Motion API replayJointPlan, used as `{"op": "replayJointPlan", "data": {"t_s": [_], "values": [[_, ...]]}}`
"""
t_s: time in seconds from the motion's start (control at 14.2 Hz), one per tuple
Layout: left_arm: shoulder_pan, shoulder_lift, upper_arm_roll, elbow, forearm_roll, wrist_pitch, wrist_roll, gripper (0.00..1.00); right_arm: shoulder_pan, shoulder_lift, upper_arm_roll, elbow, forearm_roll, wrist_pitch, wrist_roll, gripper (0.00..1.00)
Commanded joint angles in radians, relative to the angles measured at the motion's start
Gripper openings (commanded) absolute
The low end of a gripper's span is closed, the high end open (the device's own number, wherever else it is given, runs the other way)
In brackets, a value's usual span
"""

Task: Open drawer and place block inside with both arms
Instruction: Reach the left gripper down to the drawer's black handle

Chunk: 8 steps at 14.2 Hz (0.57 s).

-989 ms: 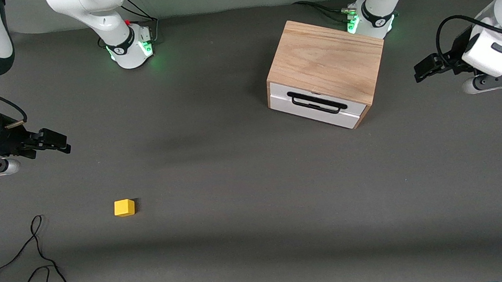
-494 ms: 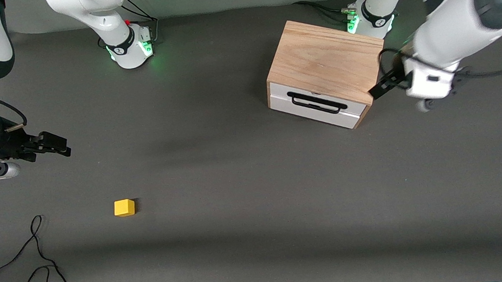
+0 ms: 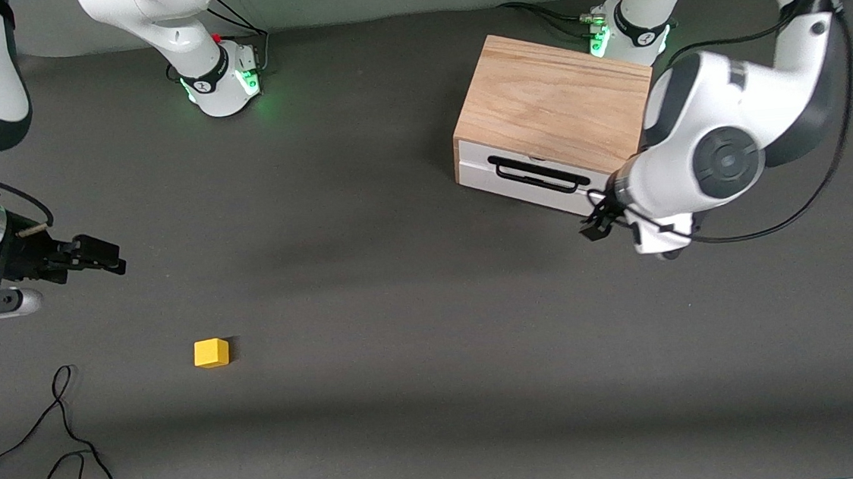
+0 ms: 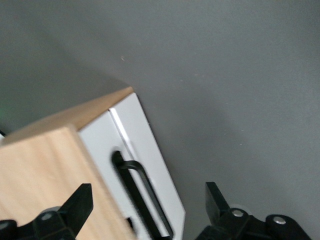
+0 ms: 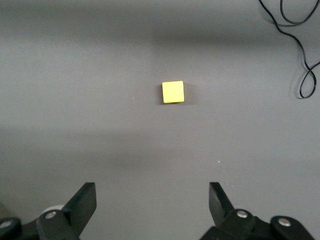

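Observation:
The light oak cabinet (image 3: 552, 96) stands close to the left arm's base, and its white drawer (image 3: 524, 178) is shut, with the black handle (image 3: 539, 173) across the front. My left gripper (image 3: 597, 222) hangs open and empty over the drawer's front corner at the left arm's end. In the left wrist view the drawer (image 4: 147, 150) and handle (image 4: 142, 197) show below my left gripper (image 4: 148, 200). The yellow block (image 3: 212, 353) lies alone on the table toward the right arm's end. My right gripper (image 3: 104, 257) hovers open above the table, with the block (image 5: 173, 92) some way ahead of the gripper (image 5: 151, 195).
A loose black cable (image 3: 70, 450) curls on the table near the front edge at the right arm's end, and it also shows as a cable (image 5: 295, 45) in the right wrist view. The arm bases (image 3: 220, 80) stand along the table's back edge.
The left arm has swung in from the table's end to the drawer's front corner. The right gripper has shifted slightly toward the block. The block and drawer have not moved.

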Motion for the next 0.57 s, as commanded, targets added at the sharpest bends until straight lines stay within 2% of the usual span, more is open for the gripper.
{"op": "replayJointPlan", "data": {"t_s": [0.0, 0.28, 0.49], "values": [[-0.047, 0.051, 0.011, 0.014, -0.009, 0.047, -0.110, 1.00, 0.002, 0.048, 0.005, 0.057, 0.010, -0.007, 0.021, 1.00], [-0.093, 0.088, 0.011, 0.008, -0.014, 0.061, -0.319, 1.00, -0.002, 0.048, 0.003, 0.048, 0.010, -0.007, 0.021, 1.00], [-0.111, 0.081, 0.012, -0.050, -0.009, 0.033, -0.353, 1.00, -0.002, 0.048, 0.003, 0.048, 0.009, -0.009, 0.019, 1.00]]}}
